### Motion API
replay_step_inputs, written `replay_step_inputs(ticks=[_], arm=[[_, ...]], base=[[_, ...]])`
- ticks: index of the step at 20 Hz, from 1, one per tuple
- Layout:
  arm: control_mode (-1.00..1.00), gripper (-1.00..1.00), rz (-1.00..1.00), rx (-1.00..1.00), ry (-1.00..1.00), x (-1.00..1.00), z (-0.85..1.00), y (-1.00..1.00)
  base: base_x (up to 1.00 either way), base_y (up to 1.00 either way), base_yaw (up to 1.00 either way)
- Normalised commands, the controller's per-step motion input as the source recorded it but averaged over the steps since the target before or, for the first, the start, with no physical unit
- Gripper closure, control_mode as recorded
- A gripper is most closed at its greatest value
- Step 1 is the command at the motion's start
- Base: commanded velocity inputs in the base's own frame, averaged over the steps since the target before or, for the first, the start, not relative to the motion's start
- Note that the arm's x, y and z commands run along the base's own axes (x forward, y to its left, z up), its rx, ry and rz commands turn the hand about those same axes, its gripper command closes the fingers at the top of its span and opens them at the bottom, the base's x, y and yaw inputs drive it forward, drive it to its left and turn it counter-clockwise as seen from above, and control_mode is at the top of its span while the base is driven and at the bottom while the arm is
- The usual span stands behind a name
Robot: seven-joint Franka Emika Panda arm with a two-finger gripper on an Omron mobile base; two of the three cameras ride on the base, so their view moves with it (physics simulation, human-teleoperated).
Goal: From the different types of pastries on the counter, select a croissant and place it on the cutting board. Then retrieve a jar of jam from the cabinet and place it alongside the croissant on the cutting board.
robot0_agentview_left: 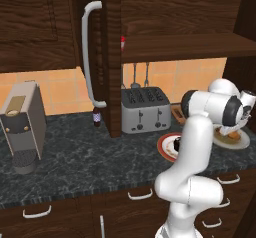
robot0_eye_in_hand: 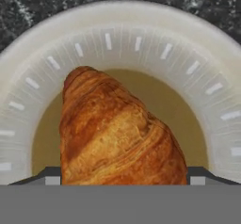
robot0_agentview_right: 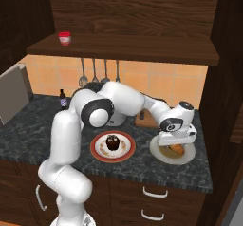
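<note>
Currently the gripper [robot0_agentview_right: 176, 144] sits low over the croissant [robot0_eye_in_hand: 117, 129] on the cream plate [robot0_eye_in_hand: 197, 58], fingers either side; whether they grip it cannot be told. Step: picking the croissant. Next, lift and carry it to the board [robot0_agentview_right: 142, 120] behind.

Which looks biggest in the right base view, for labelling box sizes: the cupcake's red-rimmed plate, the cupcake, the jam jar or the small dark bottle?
1. Red-rimmed plate, clearly largest.
2. Cupcake.
3. Jam jar and small dark bottle: both look alike in extent and sit farther from the camera, so I won't rank them.
</note>
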Motion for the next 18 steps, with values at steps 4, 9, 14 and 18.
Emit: replay_step_inputs(ticks=[4,9,14,18], arm=[[-1.00,1.00,0.01,0.00,-0.07,0.09,0.78,0.30],[-1.00,1.00,0.01,0.00,-0.02,0.53,0.22,0.46],[-1.00,1.00,0.03,0.00,0.00,0.73,0.00,0.38],[-1.00,1.00,0.03,0.02,0.00,0.77,0.00,0.17]], base=[[0.00,0.00,0.00],[0.00,0.00,0.00],[0.00,0.00,0.00],[0.00,0.00,0.00]])
